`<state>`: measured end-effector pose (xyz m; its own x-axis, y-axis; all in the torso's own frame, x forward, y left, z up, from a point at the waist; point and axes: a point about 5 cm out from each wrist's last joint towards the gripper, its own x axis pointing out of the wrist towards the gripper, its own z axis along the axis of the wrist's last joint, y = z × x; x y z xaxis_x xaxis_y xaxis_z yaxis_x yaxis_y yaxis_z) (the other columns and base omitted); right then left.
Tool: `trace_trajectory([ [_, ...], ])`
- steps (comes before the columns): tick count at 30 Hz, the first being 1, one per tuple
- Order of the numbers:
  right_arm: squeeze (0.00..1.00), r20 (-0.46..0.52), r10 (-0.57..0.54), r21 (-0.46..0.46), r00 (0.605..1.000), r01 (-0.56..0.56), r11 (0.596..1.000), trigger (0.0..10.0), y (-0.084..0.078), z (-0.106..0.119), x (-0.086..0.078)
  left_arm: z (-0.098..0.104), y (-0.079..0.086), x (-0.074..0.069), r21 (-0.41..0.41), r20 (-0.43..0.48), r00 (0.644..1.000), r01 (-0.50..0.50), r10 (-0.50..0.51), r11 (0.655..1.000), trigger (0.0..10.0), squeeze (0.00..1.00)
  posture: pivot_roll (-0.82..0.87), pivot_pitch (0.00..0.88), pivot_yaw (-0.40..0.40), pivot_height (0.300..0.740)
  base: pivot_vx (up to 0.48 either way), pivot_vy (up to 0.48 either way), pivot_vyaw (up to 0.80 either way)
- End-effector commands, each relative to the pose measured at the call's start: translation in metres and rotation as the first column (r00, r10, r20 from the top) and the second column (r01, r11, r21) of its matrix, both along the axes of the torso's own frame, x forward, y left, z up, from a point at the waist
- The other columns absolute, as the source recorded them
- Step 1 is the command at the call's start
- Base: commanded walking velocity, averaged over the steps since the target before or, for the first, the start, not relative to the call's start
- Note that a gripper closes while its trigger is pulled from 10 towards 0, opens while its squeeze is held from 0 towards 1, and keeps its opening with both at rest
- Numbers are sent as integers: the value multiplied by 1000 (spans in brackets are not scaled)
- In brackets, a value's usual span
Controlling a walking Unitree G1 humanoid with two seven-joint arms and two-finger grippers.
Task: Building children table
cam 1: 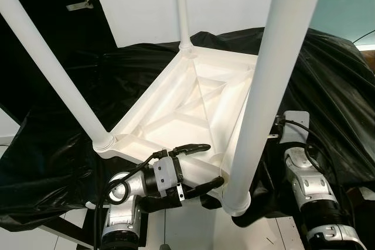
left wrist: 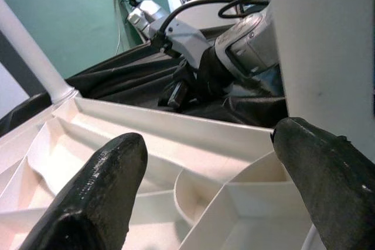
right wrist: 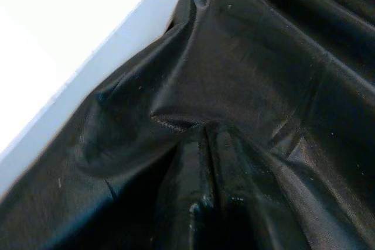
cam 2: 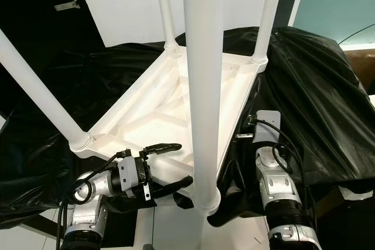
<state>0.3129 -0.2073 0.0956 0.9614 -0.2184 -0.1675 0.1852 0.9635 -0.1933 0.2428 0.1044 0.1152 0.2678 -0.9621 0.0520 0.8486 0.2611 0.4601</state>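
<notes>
While the upturned white children's table (cam 1: pixel 193 95) rests on black sheeting (cam 1: pixel 328 74), we count four legs (cam 2: pixel 202 86) upright; our left pincer (cam 1: pixel 198 168) gapes, released, straddling its near rim; right pincer's state we cannot tell.

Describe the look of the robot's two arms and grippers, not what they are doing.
Both arms are jointed silver metal with black bands and loose black cables. The left gripper has two long, curved black fingers on a black and white wrist block. The right arm carries a pale grey plate at its end with a cable plugged in.
</notes>
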Motion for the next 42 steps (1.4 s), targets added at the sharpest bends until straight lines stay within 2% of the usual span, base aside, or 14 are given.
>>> trace_trajectory([
  [1,0,-37,-15,13,999,15,1000,10000,0,-9,-5,4,1,11,-166,-20,956,-290,291,942,10000,0,-13,0,65,740,0,0,0],
  [4,0,-32,1,-19,999,-2,1000,10000,-15,-3,5,5,-1,12,-166,-20,959,-283,284,945,10000,0,-11,0,60,740,0,0,0],
  [8,0,-12,18,-51,1000,-18,999,10000,-20,9,13,6,-1,12,-166,-16,958,-284,285,944,10000,0,-4,0,55,740,0,0,0],
  [11,0,5,18,-71,1000,-18,997,10000,-21,17,15,6,0,12,-168,-15,957,-289,291,943,10000,0,1,0,50,740,0,0,0],
  [14,0,62,-12,-138,998,20,990,10000,-21,32,16,5,0,10,-174,-20,953,-301,303,937,10000,0,7,0,42,740,0,0,0],
  [22,0,110,-11,-180,994,31,983,10000,-20,42,19,4,-2,8,-179,-27,952,-304,304,936,10000,0,5,0,41,740,0,0,0],
  [26,0,137,21,-203,990,7,979,10000,-21,48,26,5,-2,10,-182,-26,952,-306,306,934,10000,0,4,0,40,740,0,0,0],
  [29,0,126,73,-191,989,-48,980,10000,-21,46,36,5,-2,12,-194,-35,946,-322,321,927,10000,0,9,0,42,740,0,0,0],
  [30,0,112,127,-167,986,-107,980,10000,-16,43,39,4,0,14,-210,-68,936,-351,345,912,10000,0,12,0,43,740,0,0,0],
  [31,0,112,127,-167,986,-107,980,10000,-16,43,39,4,0,14,-210,-68,936,-351,345,912,10000,0,12,0,43,740,0,0,0],
  [33,0,80,207,-142,975,-194,971,10000,-5,37,40,1,5,17,-228,-124,916,-399,380,888,10000,0,17,0,43,740,0,0,0],
  [36,0,44,250,-113,967,-244,963,10000,4,29,38,-2,12,19,-237,-176,895,-444,411,864,10000,0,20,0,42,740,0,0,0],
  [38,0,14,257,-77,966,-255,964,10000,9,20,35,-6,20,21,-236,-208,874,-481,440,844,10000,0,24,0,44,740,0,0,0],
  [42,0,-13,235,-21,972,-235,972,10000,8,10,32,-9,26,21,-225,-222,858,-507,463,832,10000,0,23,0,48,740,0,0,0],
])
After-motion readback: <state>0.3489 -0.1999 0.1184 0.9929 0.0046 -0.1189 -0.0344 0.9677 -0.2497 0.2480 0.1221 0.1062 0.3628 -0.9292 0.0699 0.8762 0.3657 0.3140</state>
